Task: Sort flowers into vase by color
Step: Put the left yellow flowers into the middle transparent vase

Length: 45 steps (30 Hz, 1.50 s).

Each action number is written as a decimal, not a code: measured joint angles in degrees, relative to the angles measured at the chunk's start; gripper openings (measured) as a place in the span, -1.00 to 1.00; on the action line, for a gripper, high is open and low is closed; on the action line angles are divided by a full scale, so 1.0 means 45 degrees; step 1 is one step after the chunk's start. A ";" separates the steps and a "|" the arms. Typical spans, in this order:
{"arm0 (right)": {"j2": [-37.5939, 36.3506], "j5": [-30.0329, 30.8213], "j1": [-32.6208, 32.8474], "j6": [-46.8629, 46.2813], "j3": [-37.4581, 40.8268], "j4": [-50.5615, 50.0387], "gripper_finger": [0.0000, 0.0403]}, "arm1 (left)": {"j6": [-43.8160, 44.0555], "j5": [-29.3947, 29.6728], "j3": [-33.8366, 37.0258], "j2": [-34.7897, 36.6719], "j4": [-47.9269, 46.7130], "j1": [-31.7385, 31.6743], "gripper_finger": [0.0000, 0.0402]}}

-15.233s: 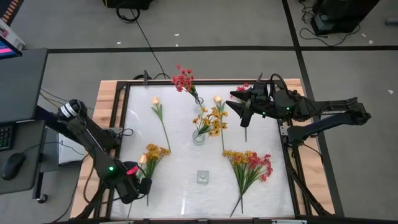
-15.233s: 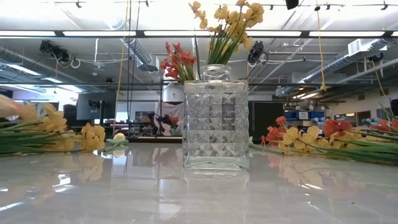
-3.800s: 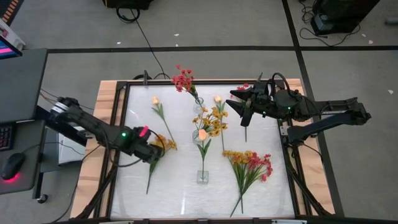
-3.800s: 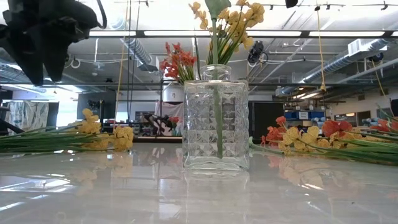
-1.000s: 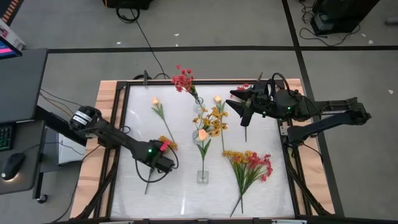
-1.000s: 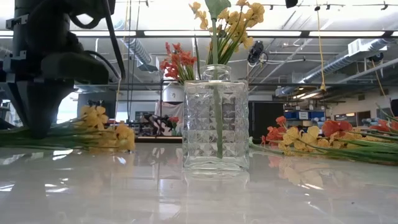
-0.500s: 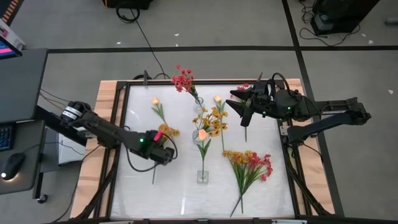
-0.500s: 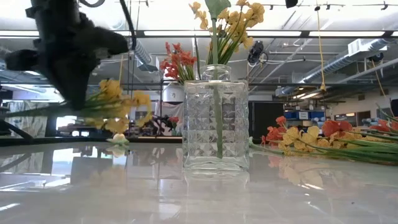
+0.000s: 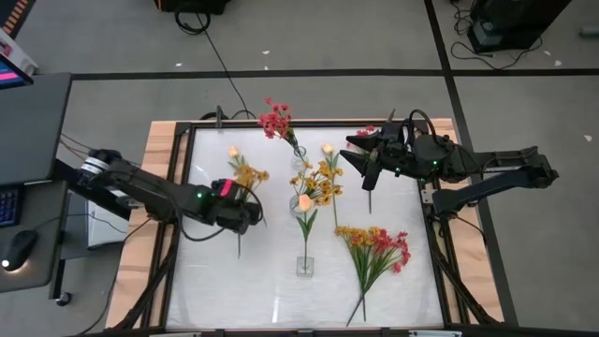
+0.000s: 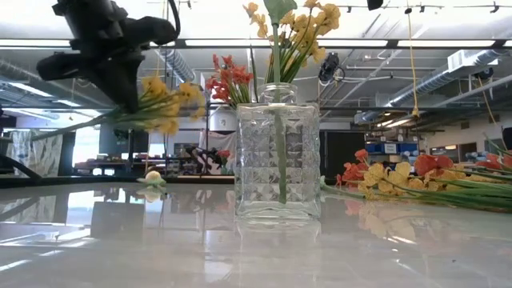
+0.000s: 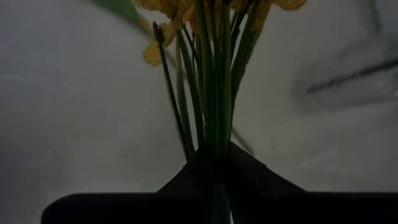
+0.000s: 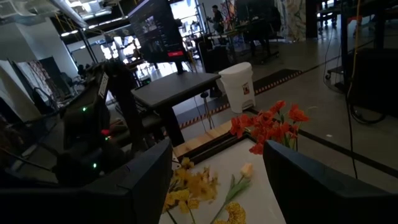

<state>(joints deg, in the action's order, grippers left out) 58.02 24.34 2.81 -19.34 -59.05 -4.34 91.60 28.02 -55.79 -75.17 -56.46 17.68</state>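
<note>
My left gripper [image 9: 241, 214] is shut on a yellow-orange flower sprig [image 9: 248, 176], raised above the table's left half; the low view shows them high at left [image 10: 164, 100]. Three glass vases stand in a row at mid-table. The near vase [image 9: 305, 266] holds a peach bud [image 9: 304, 202], the middle vase [image 9: 299, 207] yellow flowers [image 9: 324, 182], the far vase [image 9: 299, 157] red ones [image 9: 275, 119]. My right gripper [image 9: 359, 155] hangs open and level above the far right, touching nothing. My left gripper pinches the sprig's bundle of thin green stems [image 11: 211, 140] between its two fingers, below the blossoms. The fingers slant down from the table's left side. The sprig is lifted clear, blossoms up toward the far edge, its stem end [image 9: 239, 251] trailing toward the near edge.
Loose flowers lie on the white tabletop: a peach bud [image 9: 234, 152] at far left, another [image 9: 328, 150] beside the yellow bouquet, a red sprig [image 9: 367, 133] under my right gripper, and a mixed red and yellow bunch [image 9: 374, 248] at near right.
My left gripper has risen and gone toward the table's far edge, tipping as it went. The yellow-orange sprig, which lay on the table a second ago, is now lifted clear with its blossoms raised.
</note>
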 joint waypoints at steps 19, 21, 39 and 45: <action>-0.0004 0.0000 0.0000 0.0000 0.0000 0.0001 0.29 | -0.7240 0.3305 0.0000 0.1402 0.4290 -0.1703 -0.84; -0.0001 -0.0001 0.0000 -0.0001 0.0000 -0.0001 0.29 | -0.8210 0.3315 0.0000 0.1402 0.4992 -0.1855 -0.84; -0.0004 0.0000 0.0000 -0.0003 0.0000 0.0001 0.29 | -1.3385 0.3877 0.0000 0.1402 0.9556 -0.2251 -0.84; -0.0003 0.0000 0.0000 -0.0003 0.0000 0.0001 0.29 | -1.3982 0.3873 0.0000 0.1402 1.0887 -0.2251 -0.84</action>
<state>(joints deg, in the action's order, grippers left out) 58.00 24.34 2.81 -19.35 -59.05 -4.34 28.68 45.45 -55.79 -68.86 -7.47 7.55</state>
